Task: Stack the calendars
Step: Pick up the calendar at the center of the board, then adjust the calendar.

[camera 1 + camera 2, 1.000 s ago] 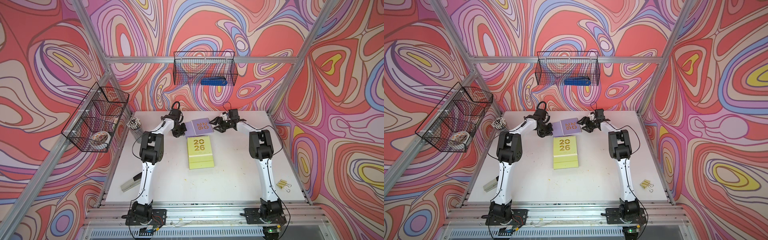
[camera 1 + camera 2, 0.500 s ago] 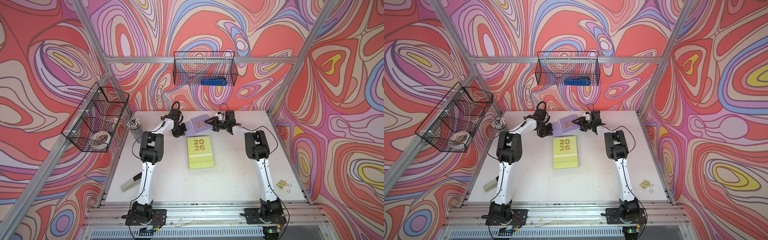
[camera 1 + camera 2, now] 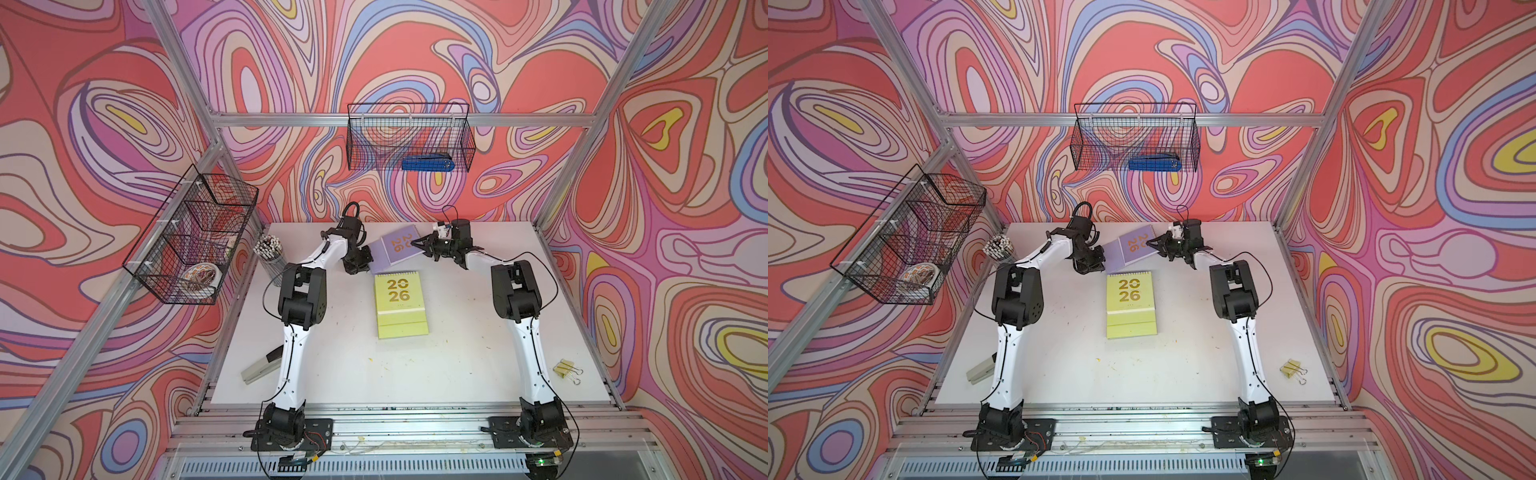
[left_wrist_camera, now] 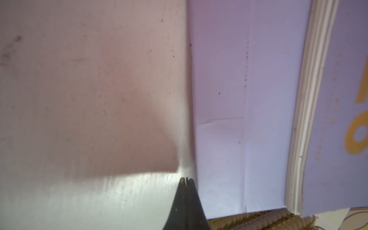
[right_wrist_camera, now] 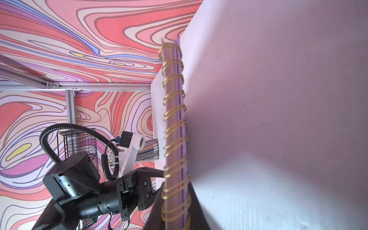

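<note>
The calendars are thin, flat books with gold wire rings (image 5: 173, 119) along one edge. Two show in both top views.

On the left, the left pincer (image 3: 362, 268) is shut tight with nothing in it. Its tips sit low by the tabletop (image 3: 457, 353), just beside the edge of the lilac calendar (image 3: 397, 251).

The lilac calendar is at the back of the tabletop, turned at a slant. Just in front of it, the yellow-green calendar (image 3: 400, 303) lies flat in the middle, and no pincer touches it.

On the right, the right pincer (image 3: 420, 244) is closed on the ring edge of the lilac calendar. The right wrist view shows the rings between its two fingers. That side looks tipped up a bit, but the view is too small to be sure.

I think a calendar like this is light. The card cover looks stiff, so it should stay mostly flat when held by one edge. The cover looks smooth and may slip. The bumpy ring edge is a good place to hold, but the thin wire could bend if squeezed hard.
</note>
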Motion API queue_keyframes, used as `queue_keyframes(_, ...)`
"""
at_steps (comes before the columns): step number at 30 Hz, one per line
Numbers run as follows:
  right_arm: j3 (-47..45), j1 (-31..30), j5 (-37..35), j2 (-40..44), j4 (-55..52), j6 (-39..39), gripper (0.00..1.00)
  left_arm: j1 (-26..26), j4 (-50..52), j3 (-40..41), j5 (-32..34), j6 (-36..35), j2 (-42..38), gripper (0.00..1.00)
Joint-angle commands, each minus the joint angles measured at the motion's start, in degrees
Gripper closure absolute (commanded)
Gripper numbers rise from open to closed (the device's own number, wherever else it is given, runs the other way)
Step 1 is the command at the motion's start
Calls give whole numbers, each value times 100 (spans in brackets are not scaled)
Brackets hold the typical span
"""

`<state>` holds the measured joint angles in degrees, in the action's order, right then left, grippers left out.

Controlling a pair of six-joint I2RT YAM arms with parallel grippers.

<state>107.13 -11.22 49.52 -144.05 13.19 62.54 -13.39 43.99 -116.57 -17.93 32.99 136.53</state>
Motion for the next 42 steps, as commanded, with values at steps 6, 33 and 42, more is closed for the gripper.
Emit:
queue_keyframes(6, -839, 32, 12, 1141, 1540, 790, 100, 143, 336, 350, 334, -200, -1500, 100)
queue_keyframes(33, -3590, -126, -1023, 6548, -2939, -4656, 100, 39, -1538, 3701, -1788, -1577, -6478, 45)
queue_keyframes(42, -3851, -238, -1523, 8064, -3333, -6740, 100, -516, -4200, 4688, -3314, -3181, -7530, 34)
